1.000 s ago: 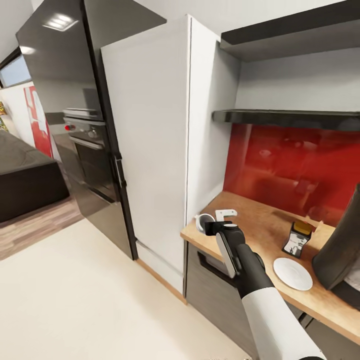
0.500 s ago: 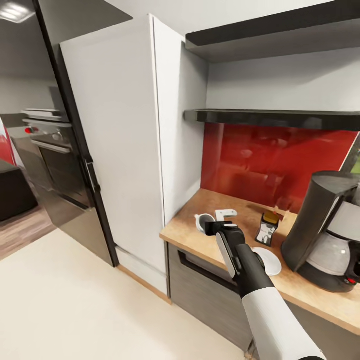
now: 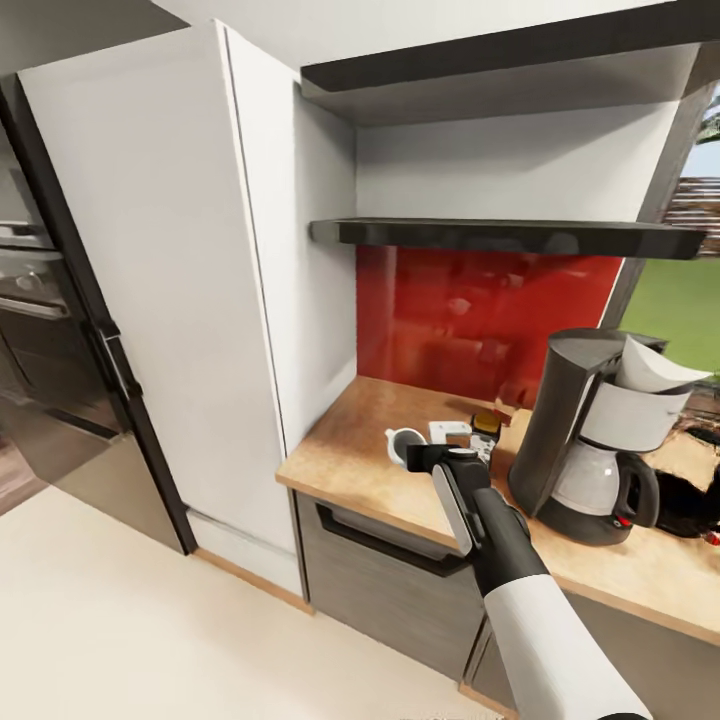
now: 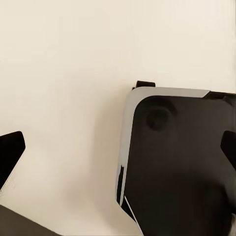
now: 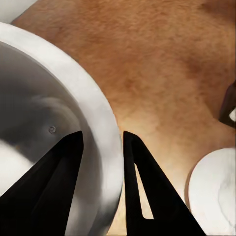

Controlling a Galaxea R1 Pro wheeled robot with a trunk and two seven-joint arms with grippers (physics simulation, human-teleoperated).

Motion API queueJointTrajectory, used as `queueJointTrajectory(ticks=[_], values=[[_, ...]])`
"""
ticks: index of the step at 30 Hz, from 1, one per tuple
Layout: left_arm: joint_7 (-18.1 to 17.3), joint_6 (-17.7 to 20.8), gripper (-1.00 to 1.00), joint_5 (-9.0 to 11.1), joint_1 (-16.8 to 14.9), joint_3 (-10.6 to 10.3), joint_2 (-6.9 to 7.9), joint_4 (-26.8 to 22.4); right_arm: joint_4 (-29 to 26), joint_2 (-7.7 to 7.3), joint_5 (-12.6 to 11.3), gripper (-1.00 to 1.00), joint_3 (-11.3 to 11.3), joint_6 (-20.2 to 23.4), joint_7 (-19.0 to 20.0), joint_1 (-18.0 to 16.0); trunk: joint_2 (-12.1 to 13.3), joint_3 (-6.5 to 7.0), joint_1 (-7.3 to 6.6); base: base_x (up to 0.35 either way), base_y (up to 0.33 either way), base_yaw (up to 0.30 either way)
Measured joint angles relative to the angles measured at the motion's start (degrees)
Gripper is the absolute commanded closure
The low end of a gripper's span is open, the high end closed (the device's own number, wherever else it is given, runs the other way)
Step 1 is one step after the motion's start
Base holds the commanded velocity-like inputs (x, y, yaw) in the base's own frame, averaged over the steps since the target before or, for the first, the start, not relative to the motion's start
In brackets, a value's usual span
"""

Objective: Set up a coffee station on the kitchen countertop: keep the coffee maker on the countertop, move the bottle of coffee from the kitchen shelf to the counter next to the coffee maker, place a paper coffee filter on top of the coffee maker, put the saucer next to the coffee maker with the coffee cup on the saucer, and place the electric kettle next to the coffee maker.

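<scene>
We see the right gripper (image 5: 102,147) closed narrow on the rim of the coffee cup (image 3: 405,442), one finger inside the bowl and one outside, cup held just over the kitchen countertop (image 3: 345,450). The coffee maker (image 3: 590,435) stands on the counter with the paper coffee filter (image 3: 655,368) on top; the bottle of coffee (image 3: 484,430) is between cup and maker, the saucer (image 5: 216,191) near the cup. The left gripper (image 4: 118,157) hangs spread wide over pale floor.
</scene>
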Motion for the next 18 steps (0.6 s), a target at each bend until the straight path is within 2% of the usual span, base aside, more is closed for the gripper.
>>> queueJointTrajectory(ticks=[18], values=[[0.0, 0.0, -1.0, 0.0, 0.0, 0.0, 0.0, 0.0, 0.3, 0.0, 0.4, 1.0, 0.3, 0.6, -0.1, 0.0, 0.0, 0.0, 0.0, 0.0, 0.0, -0.28]])
